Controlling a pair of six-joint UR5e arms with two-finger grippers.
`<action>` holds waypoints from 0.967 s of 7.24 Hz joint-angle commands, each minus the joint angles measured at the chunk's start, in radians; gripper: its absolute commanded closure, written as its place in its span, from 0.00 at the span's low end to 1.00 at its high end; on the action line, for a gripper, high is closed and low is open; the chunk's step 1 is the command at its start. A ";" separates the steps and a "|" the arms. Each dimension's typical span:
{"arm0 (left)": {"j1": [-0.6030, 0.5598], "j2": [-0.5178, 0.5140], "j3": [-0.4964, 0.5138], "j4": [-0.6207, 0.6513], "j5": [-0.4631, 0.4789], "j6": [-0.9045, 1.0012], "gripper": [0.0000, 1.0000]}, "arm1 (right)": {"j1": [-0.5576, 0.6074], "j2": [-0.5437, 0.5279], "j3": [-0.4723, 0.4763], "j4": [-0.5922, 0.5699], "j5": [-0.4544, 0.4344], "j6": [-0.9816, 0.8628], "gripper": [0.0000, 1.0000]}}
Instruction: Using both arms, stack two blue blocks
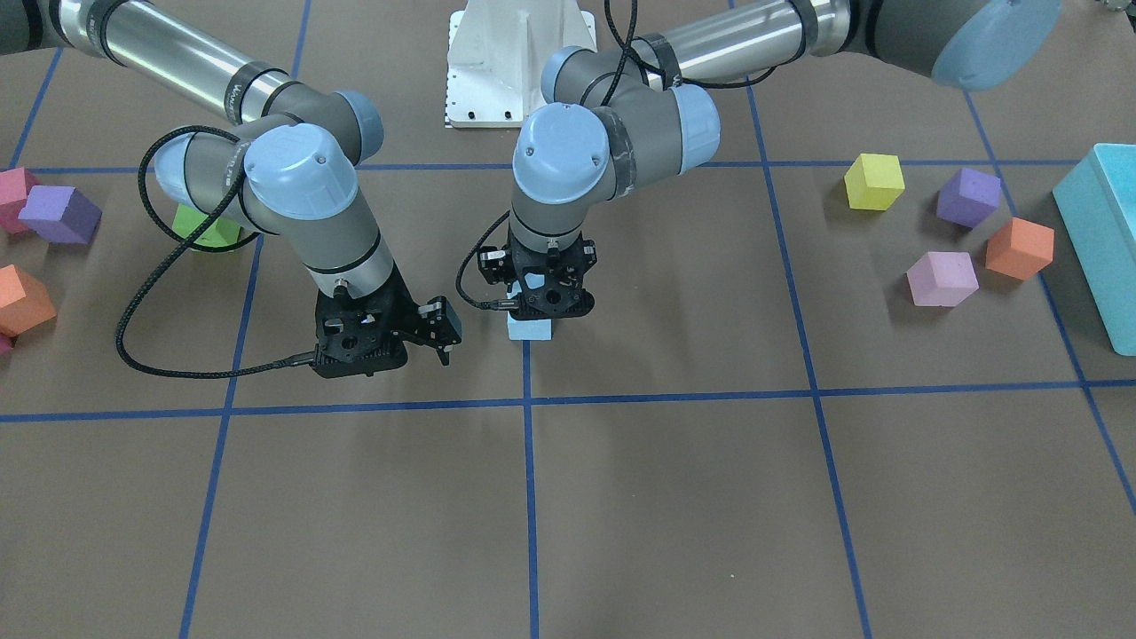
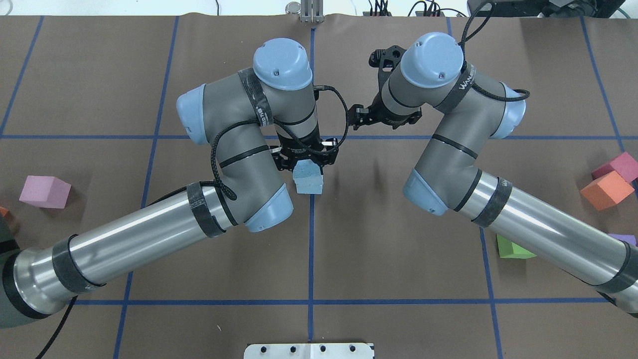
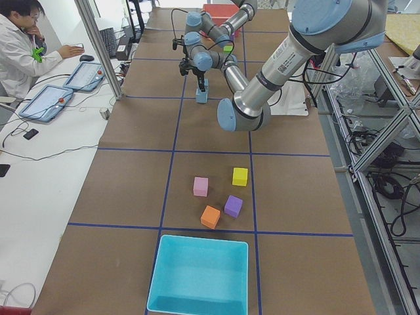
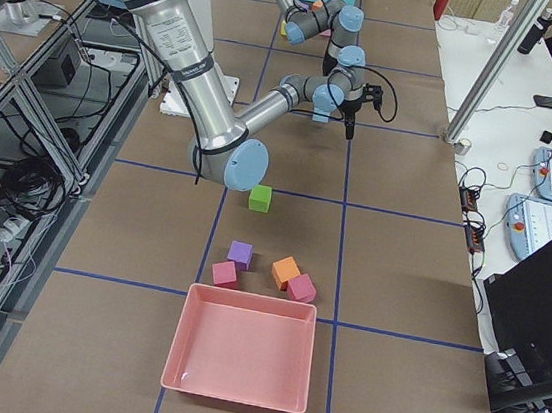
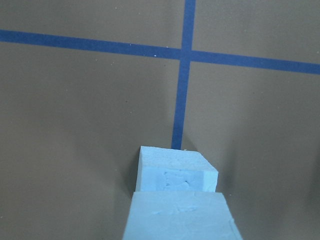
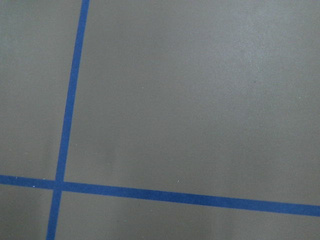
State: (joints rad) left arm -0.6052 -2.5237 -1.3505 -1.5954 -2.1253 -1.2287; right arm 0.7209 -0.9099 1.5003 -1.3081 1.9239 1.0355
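Two pale blue blocks stand at the table's centre on a blue tape line. The lower blue block [image 1: 530, 329] rests on the table. The upper blue block [image 5: 181, 217] sits on it, slightly offset, as the left wrist view shows; the lower one [image 5: 176, 171] shows beyond it there. My left gripper [image 1: 548, 293] points straight down over the stack [image 2: 308, 180] and appears shut on the upper block. My right gripper [image 1: 404, 355] hangs tilted beside the stack, apart from it. It looks open and empty. The right wrist view shows only bare table and tape.
On my left lie a yellow cube [image 1: 874, 181], a purple cube [image 1: 967, 197], an orange cube [image 1: 1019, 248], a lilac cube [image 1: 942, 278] and a turquoise box [image 1: 1100, 240]. On my right lie a green cube [image 1: 206, 229], purple [image 1: 60, 213] and orange [image 1: 22, 300] cubes.
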 commanded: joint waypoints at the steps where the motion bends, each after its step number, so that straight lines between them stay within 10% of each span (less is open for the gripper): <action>1: -0.001 -0.001 0.004 -0.009 0.024 0.002 0.53 | 0.000 -0.001 0.000 -0.003 0.000 0.000 0.00; 3: -0.004 0.000 0.004 -0.017 0.024 0.020 0.46 | -0.001 -0.006 0.000 -0.005 -0.002 -0.002 0.00; 5: -0.002 0.005 -0.004 -0.023 0.077 0.020 0.02 | -0.001 -0.007 -0.003 -0.005 -0.008 0.000 0.00; 7: -0.002 0.006 -0.006 -0.020 0.076 0.018 0.01 | 0.006 -0.010 0.004 0.004 -0.011 -0.023 0.00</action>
State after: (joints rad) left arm -0.6076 -2.5189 -1.3548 -1.6162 -2.0545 -1.2091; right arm 0.7219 -0.9192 1.4998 -1.3097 1.9151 1.0302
